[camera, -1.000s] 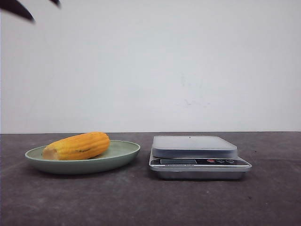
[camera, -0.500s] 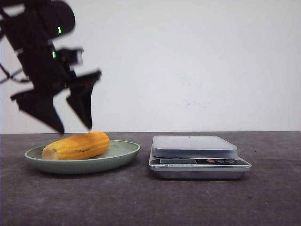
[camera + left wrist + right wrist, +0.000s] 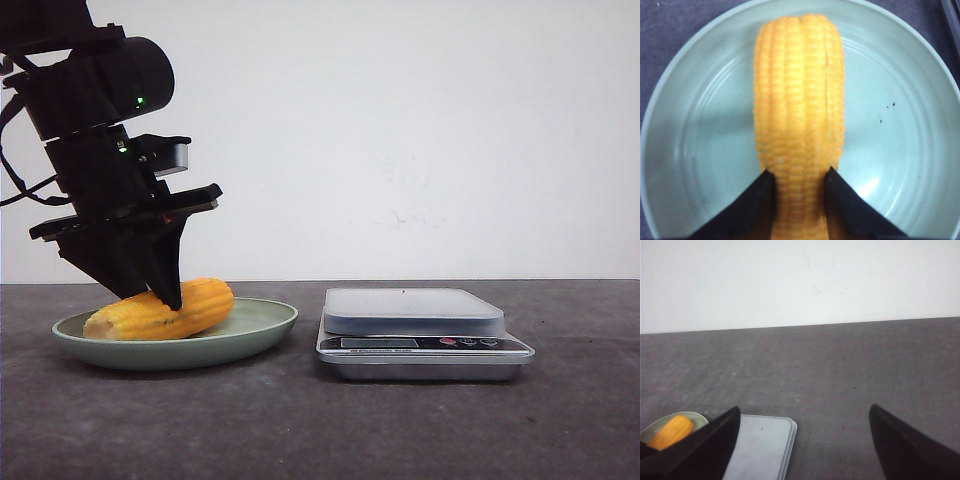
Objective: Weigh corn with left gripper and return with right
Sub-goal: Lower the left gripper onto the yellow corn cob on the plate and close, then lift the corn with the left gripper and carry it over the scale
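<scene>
Left gripper (image 3: 799,181) down over the corn (image 3: 162,309), which lies on its side in a green plate (image 3: 250,335) on the counter (image 3: 320,430), left of a digital scale (image 3: 420,330). In the wrist view the 2 black fingers (image 3: 762,192) straddle the cob, 1 on each flank, touching or all but touching the kernels near the middle; whether they're actually squeezing yet can't be told, and the cob rests on the plate, not lifted.

Right gripper (image 3: 802,440) hangs wide open w/ nothing between its fingers, well apart from the plate, looking down past the scale's platform.

Handling, as a judgement: the cob looks stiff and fairly light, so it should take a firm pinch w/o deforming. The round body and ribbed kernel rows could let it roll or twist betw. flat fingers, but a grip this near the middle shouldn't let either end droop much. Taking hold across the middle, square to its length, seems safest. Scale's top is flat and smooth, so the cob may roll once released.
</scene>
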### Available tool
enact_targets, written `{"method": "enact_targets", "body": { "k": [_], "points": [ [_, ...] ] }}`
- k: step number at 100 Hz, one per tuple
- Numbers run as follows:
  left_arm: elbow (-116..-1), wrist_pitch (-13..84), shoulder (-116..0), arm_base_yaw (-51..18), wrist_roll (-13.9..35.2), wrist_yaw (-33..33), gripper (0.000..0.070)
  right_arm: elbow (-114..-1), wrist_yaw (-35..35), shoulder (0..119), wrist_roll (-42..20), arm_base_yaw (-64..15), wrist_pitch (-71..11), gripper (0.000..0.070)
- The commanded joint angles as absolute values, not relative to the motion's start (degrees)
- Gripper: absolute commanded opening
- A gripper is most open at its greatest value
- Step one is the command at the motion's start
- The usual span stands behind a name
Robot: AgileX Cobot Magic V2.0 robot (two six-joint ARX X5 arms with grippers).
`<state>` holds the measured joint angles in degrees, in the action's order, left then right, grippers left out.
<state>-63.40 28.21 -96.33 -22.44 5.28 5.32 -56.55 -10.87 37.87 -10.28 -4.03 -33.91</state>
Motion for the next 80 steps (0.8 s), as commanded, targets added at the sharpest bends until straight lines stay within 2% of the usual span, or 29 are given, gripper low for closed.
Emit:
{"method": "enact_targets", "body": {
  "k": [1, 17, 37, 62, 80],
  "points": [
    [-64.3, 29.2, -94.9, -23.0, 4.6, 5.6, 0.0010, -57.5, -10.9, 38.1, -9.8, -4.1, -33.5, 0.0515],
    [-66.4, 30.7, -87.9, -23.9, 7.1, 7.0, 0.0010, -57.5, -10.9, 38.1, -9.9, -4.1, -33.5, 0.0515],
    [-77.4, 35.9, -86.8, -28.9, 9.3, 7.5, 0.0010, -57.5, -10.9, 38.1, -10.1, -4.1, -33.5, 0.0515],
    [-88.3, 34.5, -94.7, -37.5, 16.0, 6.8, 0.0010, -57.5, -10.9, 38.1, -10.2, -4.1, -33.5, 0.0515],
    [-92.7, 32.9, -103.2, -42.2, 18.9, 1.6, 0.0010, -57.5, -10.9, 38.1, -10.2, -4.1, -33.6, 0.0515]
  ]
}}
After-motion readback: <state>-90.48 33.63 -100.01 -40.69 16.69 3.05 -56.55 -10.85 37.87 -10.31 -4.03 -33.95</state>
